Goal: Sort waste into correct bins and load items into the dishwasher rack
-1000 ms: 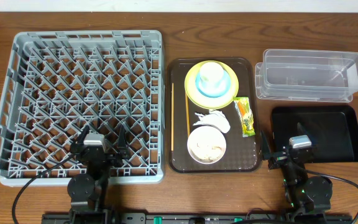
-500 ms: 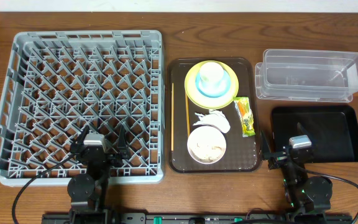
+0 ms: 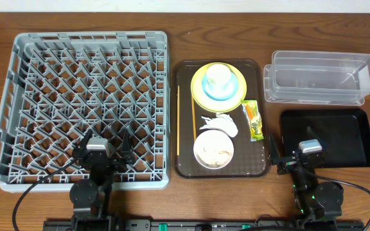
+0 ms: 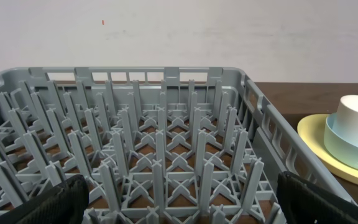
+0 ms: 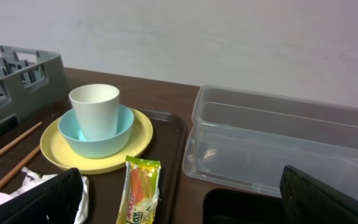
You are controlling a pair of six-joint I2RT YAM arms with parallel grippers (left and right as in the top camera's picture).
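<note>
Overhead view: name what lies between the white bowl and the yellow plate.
A crumpled white tissue lies between the white bowl and yellow plate; the overhead view shows it.

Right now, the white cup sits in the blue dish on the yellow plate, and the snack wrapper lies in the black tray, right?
No: the overhead view shows the snack wrapper on the brown tray, not in the black tray. The rest is right.
</note>
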